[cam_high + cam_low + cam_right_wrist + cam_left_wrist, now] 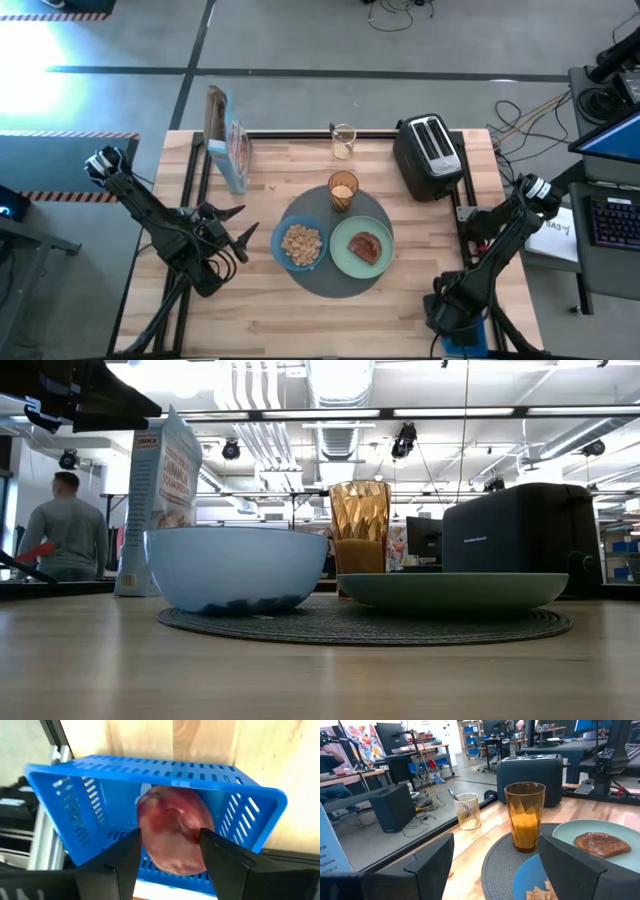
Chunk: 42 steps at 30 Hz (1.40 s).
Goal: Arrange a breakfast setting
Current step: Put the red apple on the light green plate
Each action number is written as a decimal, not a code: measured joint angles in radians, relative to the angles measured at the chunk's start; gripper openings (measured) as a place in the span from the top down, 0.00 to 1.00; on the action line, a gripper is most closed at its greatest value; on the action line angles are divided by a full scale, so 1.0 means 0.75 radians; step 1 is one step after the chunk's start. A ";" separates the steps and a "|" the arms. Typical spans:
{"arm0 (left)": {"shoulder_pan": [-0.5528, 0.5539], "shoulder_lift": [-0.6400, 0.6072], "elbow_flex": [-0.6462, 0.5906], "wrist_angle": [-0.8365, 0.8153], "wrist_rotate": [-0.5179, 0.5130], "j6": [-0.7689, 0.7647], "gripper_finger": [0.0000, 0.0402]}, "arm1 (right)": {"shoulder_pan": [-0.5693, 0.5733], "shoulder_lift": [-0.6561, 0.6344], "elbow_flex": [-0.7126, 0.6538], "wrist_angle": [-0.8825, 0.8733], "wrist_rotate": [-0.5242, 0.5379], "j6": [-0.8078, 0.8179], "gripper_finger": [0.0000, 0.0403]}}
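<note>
A round dark-grey mat [335, 282] lies mid-table. On it stand a small blue bowl [301, 243] of cereal, a pale green plate [361, 247] with a brown toast, and an amber glass of orange drink [343, 190]. My left gripper [236, 226] is open and empty, held level just left of the bowl; its wrist view shows the glass [525, 817] and the plate [600, 832] ahead. My right gripper [170, 847] points down over a blue basket [80, 800] at the table's near right edge. Its open fingers stand on either side of a red fruit [172, 830] in the basket. My right gripper comes at the red fruit [150, 835] from above, one finger on each side of it. I cannot tell whether the fingers touch the fruit. The fruit shows against the blue basket's floor and wall.
A black toaster [430, 155] stands at the far right and a blue cereal box [228, 140] at the far left. A small mesh cup [468, 810] with a utensil handle [453, 795] sticking out stands at the far edge behind the glass. A person shows in the room beyond [68, 525].
</note>
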 joint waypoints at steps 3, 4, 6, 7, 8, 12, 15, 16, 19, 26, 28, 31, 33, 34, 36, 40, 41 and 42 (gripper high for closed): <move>-0.001 0.000 0.000 0.005 0.000 0.000 0.33 | 0.000 0.000 0.000 0.042 0.002 0.047 0.53; -0.001 0.000 0.000 0.006 0.000 0.000 0.33 | 0.000 0.000 0.000 0.052 0.004 0.049 0.53; -0.001 0.000 0.000 0.007 0.000 0.000 0.33 | 0.000 0.000 0.000 0.076 0.006 0.057 0.53; -0.001 0.000 0.000 0.008 0.000 0.000 0.33 | 0.000 0.000 0.000 0.092 0.010 0.065 0.53; -0.001 0.000 0.000 0.008 0.000 0.000 0.33 | 0.000 0.000 0.000 0.106 0.013 0.093 0.53; -0.001 0.000 0.000 0.009 0.000 0.000 0.33 | 0.000 0.000 0.000 0.091 0.036 0.258 0.53; -0.001 0.000 0.000 0.008 0.000 0.000 0.33 | 0.005 0.000 -0.001 0.024 0.035 0.338 0.53; -0.001 0.000 0.000 0.009 0.000 0.002 0.33 | 0.005 0.000 -0.001 0.006 0.035 0.344 0.53; -0.001 0.000 0.000 0.009 0.000 0.010 0.33 | 0.005 0.000 -0.002 -0.027 0.034 0.328 0.53; -0.001 0.000 0.000 0.009 0.001 0.020 0.33 | 0.005 0.000 -0.003 -0.025 0.020 0.604 0.48; -0.001 0.000 0.000 0.009 0.001 0.036 0.33 | 0.006 0.000 -0.004 -0.024 0.018 0.717 0.46; 0.001 0.000 0.000 0.009 0.001 0.060 0.33 | 0.008 0.000 -0.004 -0.016 0.016 0.767 0.43; 0.001 0.000 0.000 0.009 0.001 0.069 0.33 | 0.008 0.000 -0.004 -0.014 0.020 0.764 0.42; 0.001 0.000 0.000 0.009 0.003 0.069 0.33 | 0.005 -0.001 -0.004 -0.014 0.025 0.755 0.42; 0.001 0.000 0.000 0.010 0.015 0.070 0.33 | 0.006 0.000 -0.004 -0.012 0.037 0.732 0.42; 0.001 0.001 0.000 0.010 0.019 0.070 0.33 | 0.005 0.000 -0.004 0.003 0.132 0.834 0.42; 0.001 0.001 0.000 0.010 0.019 0.070 0.33 | 0.005 0.000 -0.004 0.011 0.162 0.876 0.42; 0.001 0.001 0.000 0.010 0.019 0.070 0.33 | 0.005 0.000 -0.004 0.023 0.190 0.903 0.42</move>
